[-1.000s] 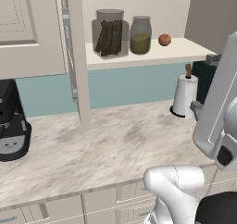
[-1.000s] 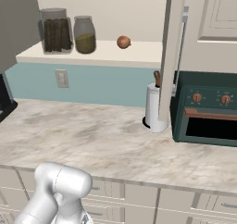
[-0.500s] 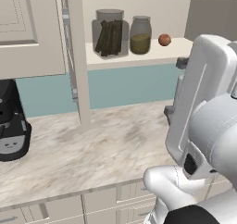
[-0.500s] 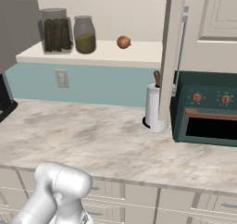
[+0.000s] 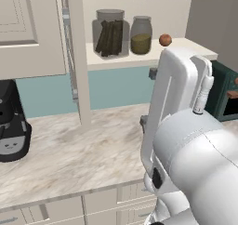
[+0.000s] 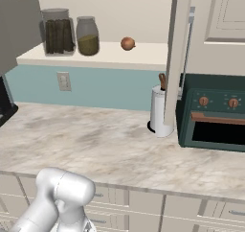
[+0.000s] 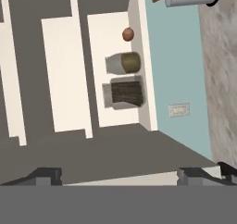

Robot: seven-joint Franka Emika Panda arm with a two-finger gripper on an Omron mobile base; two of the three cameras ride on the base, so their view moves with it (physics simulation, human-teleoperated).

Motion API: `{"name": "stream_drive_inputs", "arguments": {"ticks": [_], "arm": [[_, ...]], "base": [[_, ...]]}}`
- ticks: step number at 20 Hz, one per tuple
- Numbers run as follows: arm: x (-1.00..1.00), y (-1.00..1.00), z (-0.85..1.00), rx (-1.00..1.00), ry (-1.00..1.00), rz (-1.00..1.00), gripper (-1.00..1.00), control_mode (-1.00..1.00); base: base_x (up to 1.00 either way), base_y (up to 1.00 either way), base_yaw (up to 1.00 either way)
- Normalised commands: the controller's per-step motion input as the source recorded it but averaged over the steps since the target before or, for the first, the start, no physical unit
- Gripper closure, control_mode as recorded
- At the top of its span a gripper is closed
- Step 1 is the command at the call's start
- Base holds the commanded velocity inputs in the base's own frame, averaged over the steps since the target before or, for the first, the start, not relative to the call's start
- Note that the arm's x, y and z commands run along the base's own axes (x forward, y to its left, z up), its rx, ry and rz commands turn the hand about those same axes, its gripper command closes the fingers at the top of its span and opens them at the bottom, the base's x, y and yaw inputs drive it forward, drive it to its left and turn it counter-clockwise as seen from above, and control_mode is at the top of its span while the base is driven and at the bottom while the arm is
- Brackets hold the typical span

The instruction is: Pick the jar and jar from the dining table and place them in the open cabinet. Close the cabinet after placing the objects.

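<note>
Both jars stand side by side on the cream shelf [image 5: 139, 57] of the open cabinet [image 6: 210, 25]. The larger jar [image 5: 110, 32] [image 6: 57, 32] [image 7: 122, 94] holds dark brown sticks. The smaller jar [image 5: 141, 36] [image 6: 87, 36] [image 7: 124, 63], with olive-green contents, is just to its right. In the hand view, which is rolled sideways, my gripper [image 7: 122, 174] is open with nothing between its fingertips [image 7: 46, 174], well back from the shelf. The cabinet doors stand swung out on both sides. The dining table is out of view.
A small orange-brown ball [image 5: 165, 40] [image 6: 127, 43] lies on the shelf right of the jars. On the marbled counter [image 6: 95, 145] stand a black coffee machine [image 5: 11, 126], a white canister [image 6: 160, 111] and a dark green toaster oven [image 6: 213, 113]. My white arm [image 5: 186, 126] blocks the left base view's right half.
My arm has swung leftward and slightly down in the left base view, covering the canister. The jars, ball and doors have not moved.
</note>
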Motion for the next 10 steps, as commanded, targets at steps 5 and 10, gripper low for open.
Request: {"name": "stream_drive_inputs", "arguments": {"ticks": [5,10], "arm": [[0.01,0.32,-0.1,0.0,-0.03,-0.01,-1.0,-1.0],[0.14,0.35,-0.08,0.0,-0.03,-0.03,-1.0,-1.0]], "base": [[0.0,0.0,0.0],[0.0,0.0,0.0]]}}
